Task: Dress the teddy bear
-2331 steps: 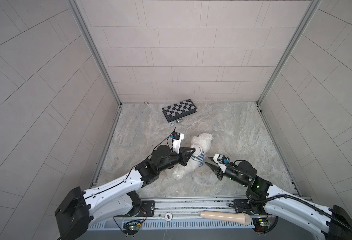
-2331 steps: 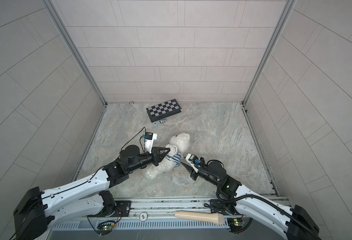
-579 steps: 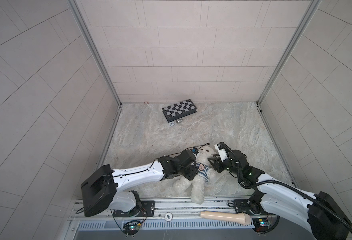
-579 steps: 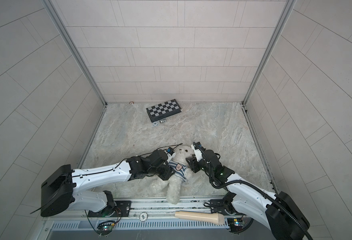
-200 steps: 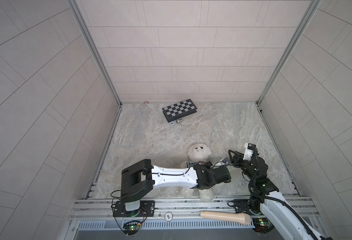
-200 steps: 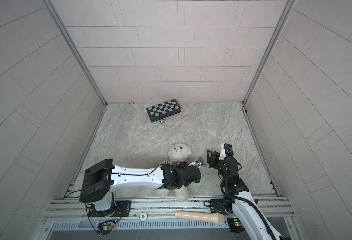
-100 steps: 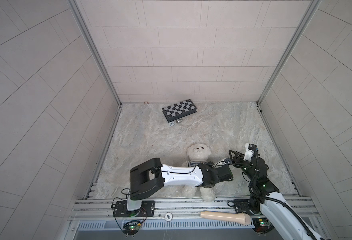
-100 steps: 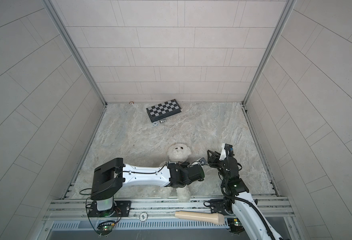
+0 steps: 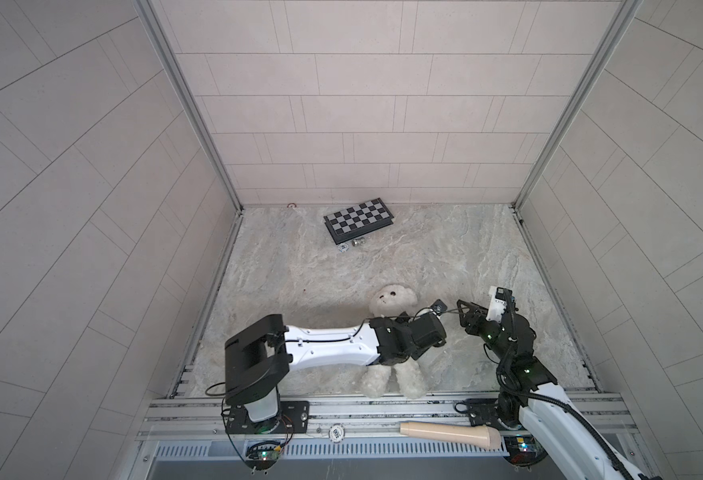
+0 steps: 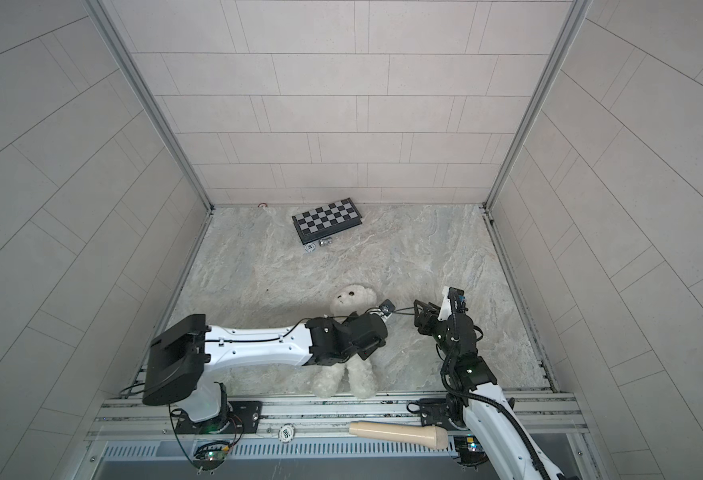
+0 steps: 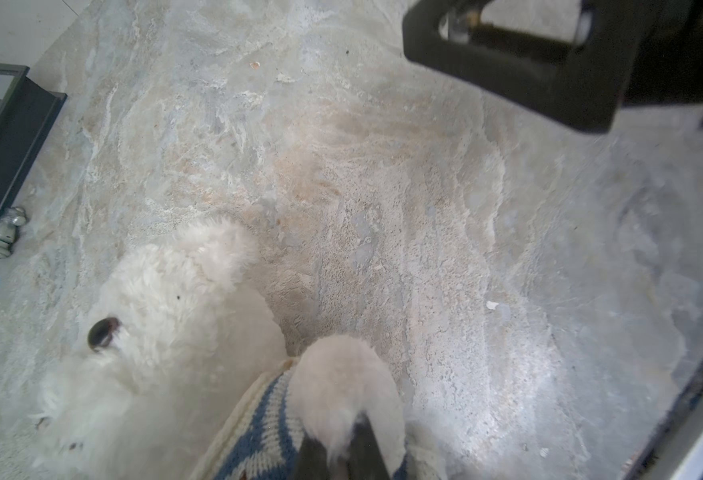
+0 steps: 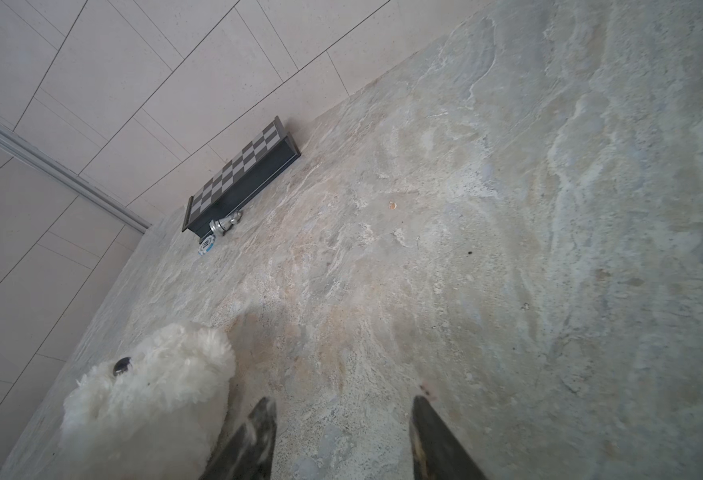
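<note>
Your left end effector (image 11: 339, 451) is closed on the arm of the teddy bear (image 9: 391, 297), which lies face up at the bench (image 9: 424, 257) front, wearing a striped shirt (image 11: 258, 432). Your right end effector (image 12: 341, 440) stands open, empty, beside its head.

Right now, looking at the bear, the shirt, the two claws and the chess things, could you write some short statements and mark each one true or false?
1. The left claw is shut on an arm of the teddy bear. True.
2. The right claw holds the striped shirt. False: it is open and empty, beside the bear's head.
3. The striped shirt lies beside the chessboard. False: it is on the bear, with the gripped arm coming out of a sleeve.
4. The chessboard lies near the back wall, apart from the bear. True.
5. The chess piece stands upright on the chessboard. False: it lies on its side on the table, next to the board.
</note>
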